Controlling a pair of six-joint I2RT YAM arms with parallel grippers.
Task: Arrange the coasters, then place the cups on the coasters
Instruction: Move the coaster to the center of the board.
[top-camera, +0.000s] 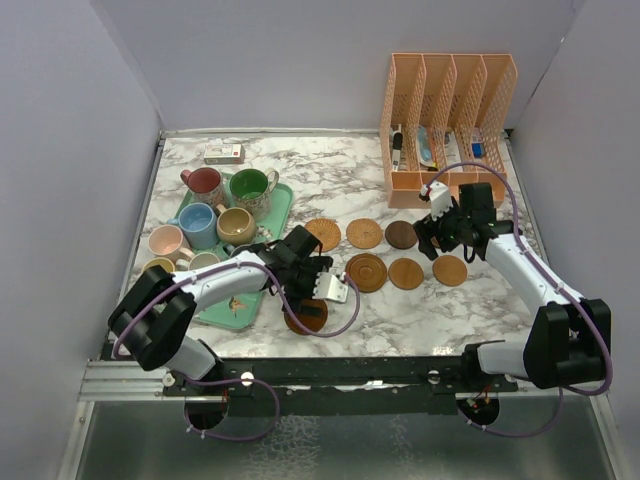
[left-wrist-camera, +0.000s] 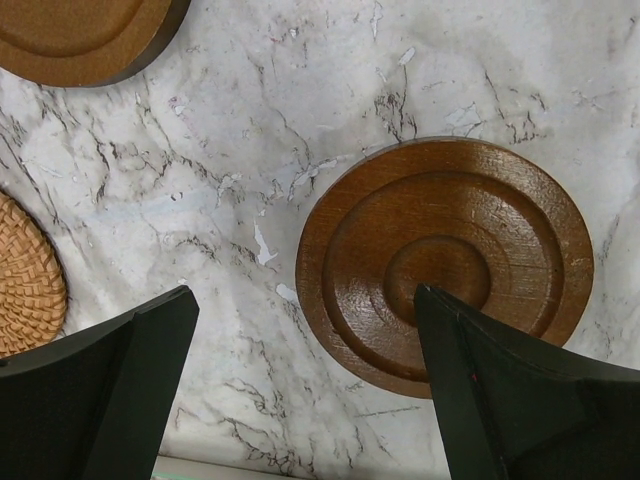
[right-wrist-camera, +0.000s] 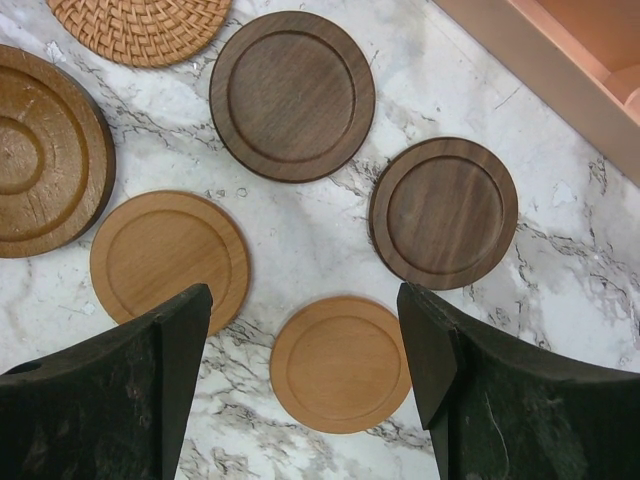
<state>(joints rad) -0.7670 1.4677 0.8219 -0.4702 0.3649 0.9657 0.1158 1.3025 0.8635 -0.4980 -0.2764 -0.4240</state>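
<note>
Above the coasters (right-wrist-camera: 292, 95), left hand (left-wrist-camera: 305, 300) and right hand (right-wrist-camera: 305, 292) both hang open, gripping nothing.

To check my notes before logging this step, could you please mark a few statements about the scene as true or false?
1. The red mug stands on the tray. True.
2. The green mug stands on a coaster. False: it is on the tray too.
3. The left gripper grips the ringed coaster. False: it is open, and the coaster lies flat on the table.
4. The organiser is at the table's far right. True.
5. The right gripper is shut. False: it is open above the coasters.
</note>
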